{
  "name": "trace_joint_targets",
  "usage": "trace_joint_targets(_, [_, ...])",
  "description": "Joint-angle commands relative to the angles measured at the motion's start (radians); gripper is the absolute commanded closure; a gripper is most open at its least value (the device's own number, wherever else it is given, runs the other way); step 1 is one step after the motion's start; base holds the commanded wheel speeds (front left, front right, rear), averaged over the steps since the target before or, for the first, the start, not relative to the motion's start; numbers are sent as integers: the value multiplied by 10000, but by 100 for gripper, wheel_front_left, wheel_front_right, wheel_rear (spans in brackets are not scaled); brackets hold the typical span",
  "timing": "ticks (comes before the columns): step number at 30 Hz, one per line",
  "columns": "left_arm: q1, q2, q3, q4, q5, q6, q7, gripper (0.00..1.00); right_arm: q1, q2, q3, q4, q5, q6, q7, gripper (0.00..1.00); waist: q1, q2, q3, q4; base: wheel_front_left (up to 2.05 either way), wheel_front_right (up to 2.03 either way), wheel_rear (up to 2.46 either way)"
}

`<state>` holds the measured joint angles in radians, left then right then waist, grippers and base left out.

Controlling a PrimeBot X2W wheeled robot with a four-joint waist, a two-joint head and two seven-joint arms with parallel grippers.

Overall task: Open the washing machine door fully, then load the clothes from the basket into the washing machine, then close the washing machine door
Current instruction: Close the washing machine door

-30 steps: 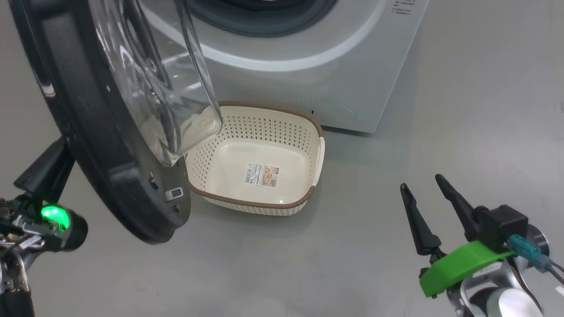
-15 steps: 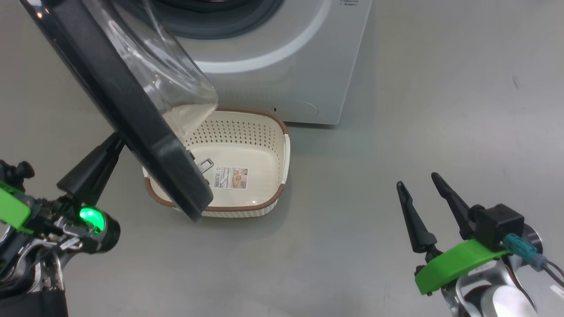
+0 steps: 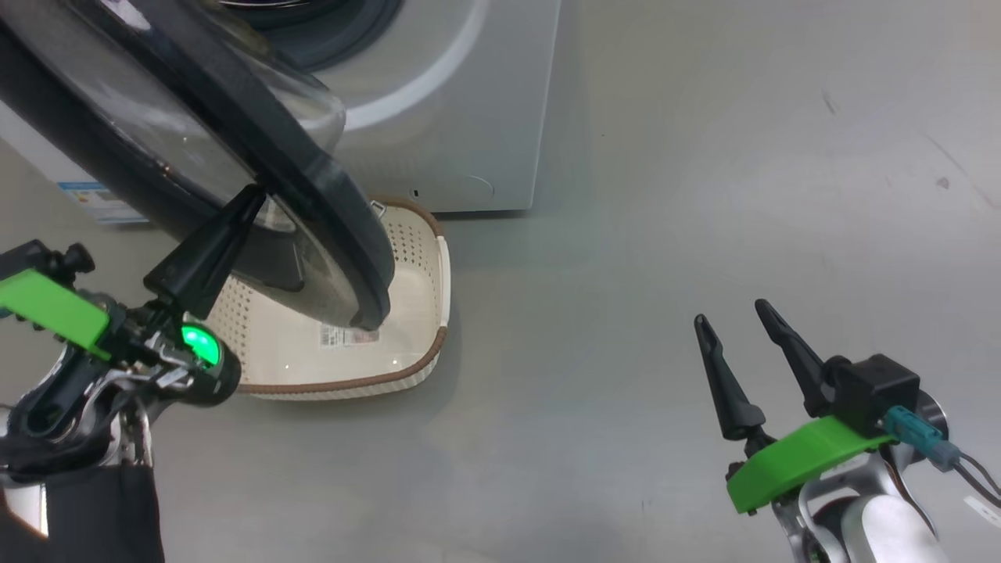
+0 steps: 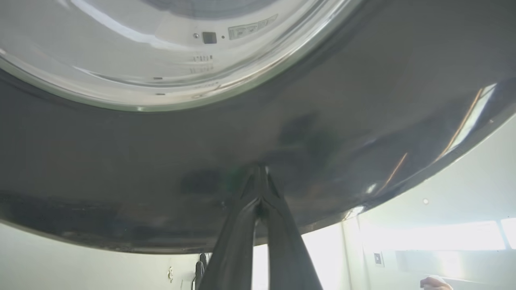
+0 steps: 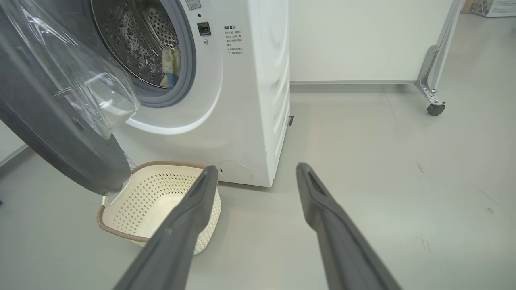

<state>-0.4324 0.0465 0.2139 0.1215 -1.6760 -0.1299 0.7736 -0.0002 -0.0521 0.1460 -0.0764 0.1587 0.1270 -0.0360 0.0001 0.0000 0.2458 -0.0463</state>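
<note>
The large round washing machine door (image 3: 336,227), a glossy black ring around a clear bulging glass bowl, stands part-way swung, its free edge hanging over the small cream perforated plastic basket (image 3: 344,385) with the brown rim. The left pincer (image 4: 260,167) is pressed together and holds nothing. Its joined tips meet the outer black face of the door low on the ring, and the door lies straight ahead along the fingers.

Beyond the door, up and to the right in the head view, is the front of the big white front-loading washing machine (image 5: 250,100). Pale cream-yellow clothes with blue trim (image 5: 171,66) lie inside its steel perforated drum (image 5: 129,32), and the basket's floor shows bare.

Loading looks done, so closing is the step in hand. It turns on one thing: the door sits between the left tips and the opening, so a push along the fingers should carry it home.

The right pincer (image 3: 729,313) is spread, holds nothing and hangs well apart over the grey floor (image 3: 665,195). The left arm is clearly the nearer.
</note>
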Motion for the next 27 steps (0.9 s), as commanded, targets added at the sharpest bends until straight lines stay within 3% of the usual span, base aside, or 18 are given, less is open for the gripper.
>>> trace_joint_targets(1, [-447, 180, 204, -279, 97, -8, -42, 100, -379, 8, 236, -284, 94, 37, -140, 0, -1, 0, 22, -195, 0, 0, 0])
trace_joint_targets(27, [-3036, 152, -277, 2055, 1533, -8, -2095, 100, -901, 17, 501, 484, 642, 37, -833, 0, -1, 0, 416, -2194, 0, 0, 0])
